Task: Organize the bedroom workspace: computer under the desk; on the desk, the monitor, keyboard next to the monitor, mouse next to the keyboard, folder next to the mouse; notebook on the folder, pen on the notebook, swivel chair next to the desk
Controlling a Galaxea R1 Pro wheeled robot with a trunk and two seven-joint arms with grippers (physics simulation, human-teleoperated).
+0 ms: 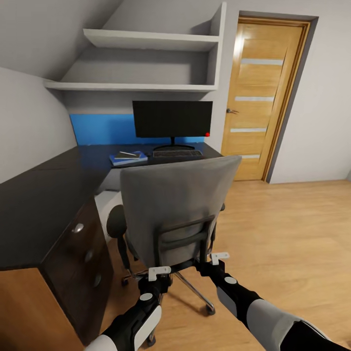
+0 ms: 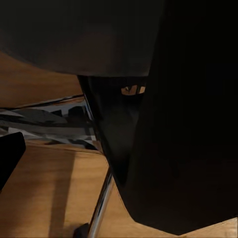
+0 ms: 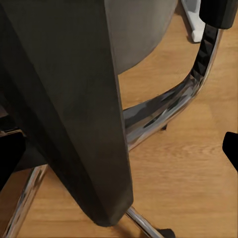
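Both grippers' spread unclear behind swivel chair (image 1: 178, 204), grey upholstered, chrome-legged.

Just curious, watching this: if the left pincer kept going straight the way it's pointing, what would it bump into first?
Most likely the swivel chair: the left pincer points at the lower back frame, and its wrist view shows dark chair parts very close. Exact depth is unclear.

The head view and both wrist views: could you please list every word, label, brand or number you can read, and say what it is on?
There are none.
The monitor has a blank black screen with a red dot at its lower corner, no lettering.
The keyboard keys are too small to read.
The folder, door and swivel chair show no markings.
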